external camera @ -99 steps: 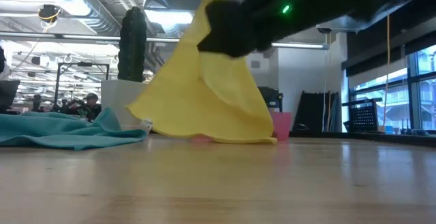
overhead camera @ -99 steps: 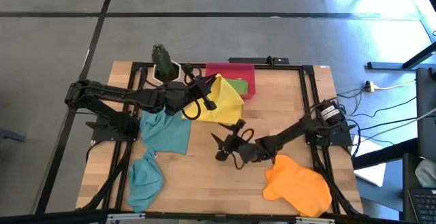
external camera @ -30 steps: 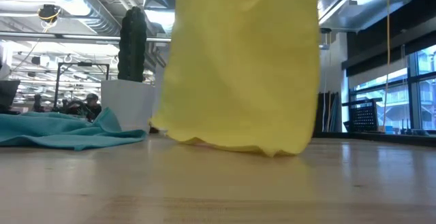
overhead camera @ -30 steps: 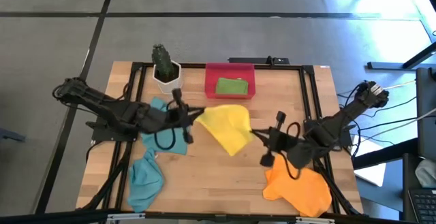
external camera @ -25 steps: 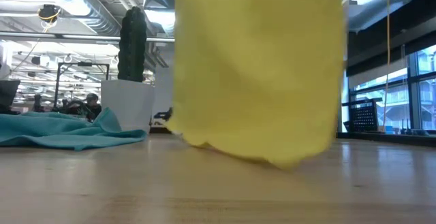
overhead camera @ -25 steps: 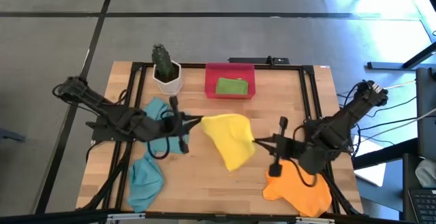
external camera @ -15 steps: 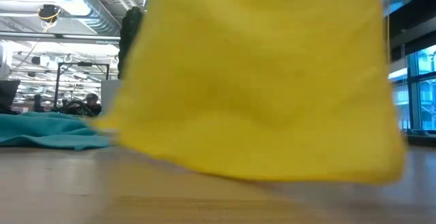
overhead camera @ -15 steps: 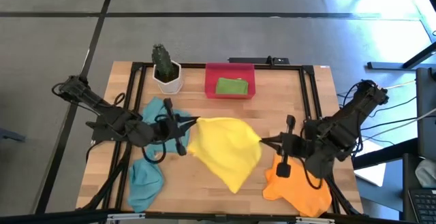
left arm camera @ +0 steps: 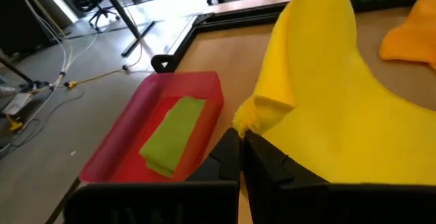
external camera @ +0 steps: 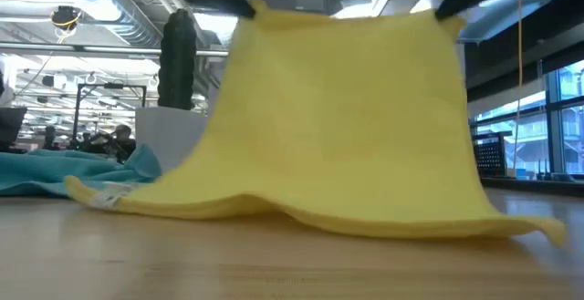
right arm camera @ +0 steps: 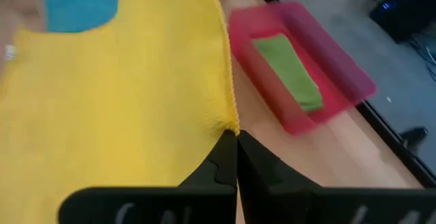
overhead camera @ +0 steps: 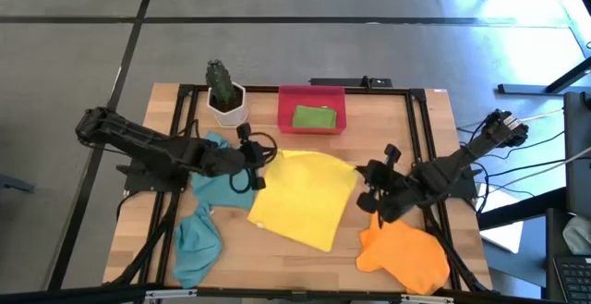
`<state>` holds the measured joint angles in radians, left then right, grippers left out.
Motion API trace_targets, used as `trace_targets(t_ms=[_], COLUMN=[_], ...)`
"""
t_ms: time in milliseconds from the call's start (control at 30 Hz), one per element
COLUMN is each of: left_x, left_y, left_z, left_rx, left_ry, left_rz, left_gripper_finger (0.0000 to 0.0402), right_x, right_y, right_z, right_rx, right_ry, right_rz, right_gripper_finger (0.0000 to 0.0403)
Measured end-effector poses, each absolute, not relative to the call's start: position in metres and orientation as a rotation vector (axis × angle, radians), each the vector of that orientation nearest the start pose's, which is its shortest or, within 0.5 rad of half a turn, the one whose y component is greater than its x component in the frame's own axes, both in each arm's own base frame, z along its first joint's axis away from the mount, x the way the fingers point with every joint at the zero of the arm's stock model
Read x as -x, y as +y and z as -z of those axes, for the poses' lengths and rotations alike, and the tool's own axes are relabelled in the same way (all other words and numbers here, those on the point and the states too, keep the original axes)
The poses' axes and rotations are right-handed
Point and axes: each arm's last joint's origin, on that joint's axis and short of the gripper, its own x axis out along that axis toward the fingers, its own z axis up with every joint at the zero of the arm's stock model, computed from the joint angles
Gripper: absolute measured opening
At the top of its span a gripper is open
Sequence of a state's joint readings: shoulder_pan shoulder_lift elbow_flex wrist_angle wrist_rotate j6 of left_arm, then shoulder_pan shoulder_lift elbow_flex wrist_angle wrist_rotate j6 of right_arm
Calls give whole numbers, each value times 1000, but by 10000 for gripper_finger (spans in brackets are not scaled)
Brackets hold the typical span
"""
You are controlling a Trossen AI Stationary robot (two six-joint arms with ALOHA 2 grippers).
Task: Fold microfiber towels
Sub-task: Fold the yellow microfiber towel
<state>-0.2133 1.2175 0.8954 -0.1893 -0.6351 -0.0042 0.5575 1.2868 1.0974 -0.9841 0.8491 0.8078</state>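
Jaws on both arms are pinched tight on the yellow towel point(overhead camera: 305, 196): from above, the left gripper point(overhead camera: 259, 155) and right gripper point(overhead camera: 367, 176) each hold a far corner, the near edge lying on the tabletop point(overhead camera: 406, 128). At table height it hangs limp, draping softly. Both wrist views show thin hems nipped at the corners, the sensible place to grip such light cloth.

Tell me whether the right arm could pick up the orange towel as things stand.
Probably not yet: the right gripper is shut on a corner of the yellow towel. The orange towel lies uncovered just beside it, otherwise unobstructed.
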Motion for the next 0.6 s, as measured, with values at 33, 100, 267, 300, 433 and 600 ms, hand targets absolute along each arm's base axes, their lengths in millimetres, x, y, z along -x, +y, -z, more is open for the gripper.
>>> trace_targets(t_ms=[33,100,267,300,433,600], left_x=[-258,-259,-260,-260,-260,-261], left_y=[-33,-22,4,8,21,27], left_z=[-281,-272,-256,-254,-252,-255], left_rx=[-205,-206,-145,-132,-98,-112], left_ry=[470,472,421,414,373,340], left_rz=[-415,-433,-434,-421,-406,-418], left_gripper_finger=[0,0,0,0,0,0], right_x=[-209,-211,-211,-211,-211,-207], right_y=[100,90,67,63,48,31], right_z=[-286,-279,-274,-274,-278,-286], right_rx=[10,18,51,61,88,95], right_ry=[721,752,823,835,855,852], right_rz=[590,629,734,747,783,815], right_gripper_finger=[0,0,0,0,0,0])
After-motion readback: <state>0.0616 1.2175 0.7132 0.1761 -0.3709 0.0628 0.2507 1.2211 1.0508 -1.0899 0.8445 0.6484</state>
